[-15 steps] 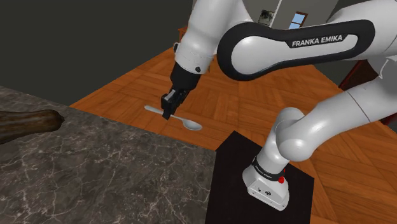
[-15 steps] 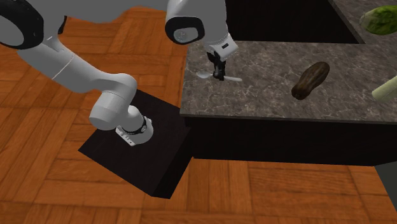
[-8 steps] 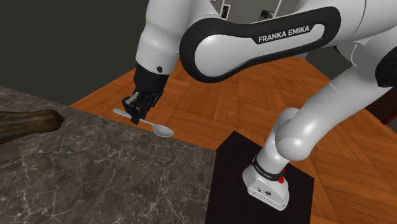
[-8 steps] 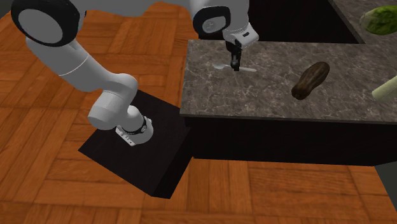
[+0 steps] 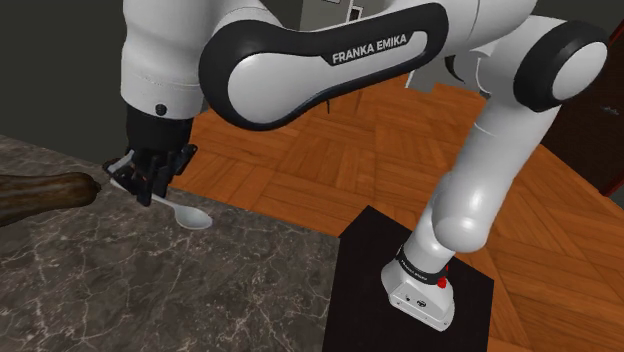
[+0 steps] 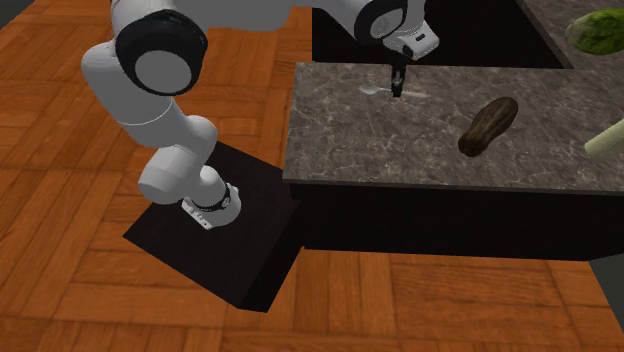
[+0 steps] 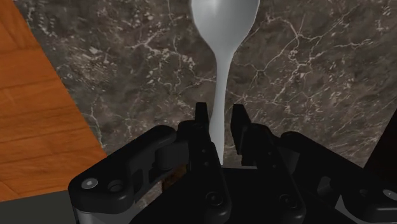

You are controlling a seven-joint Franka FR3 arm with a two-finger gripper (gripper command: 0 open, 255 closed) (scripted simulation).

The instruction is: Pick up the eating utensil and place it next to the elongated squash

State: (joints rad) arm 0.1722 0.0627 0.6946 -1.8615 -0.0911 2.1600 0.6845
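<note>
Pale grey glossy spoon [image 5: 183,211] pinched by its thin handle in the all-black gripper [image 5: 150,190] and held over the desk [image 5: 150,290] near the edge that faces the orange-brown wood parquet floor [image 5: 300,170]. Fingers [image 7: 202,122] clamp the handle from both sides, and the spoon [image 7: 224,25] runs straight out from between them, oval bowl at the far end over the stone. In the shoulder view its long axis lies roughly level and slants from upper left to lower right, bowl toward the black box stand [image 5: 360,300], handle tip toward the elongated dark brown squash [image 5: 45,193]. Handle tip is near the squash's blunt end, apart from it. Squash is rough-skinned, lies flat on the desk, long axis roughly along the desk edge in the shoulder view. Desk top is dark grey marble-look stone with white veins, black sides. In the second exterior view the gripper [image 6: 398,88] hangs over the desk's [image 6: 400,140] far part, the spoon [image 6: 374,90] lying across it, with the squash [image 6: 488,125] to that view's right. A green leafy vegetable [image 6: 598,28] sits at that view's top right, a pale stalk [image 6: 603,140] at its right edge.
</note>
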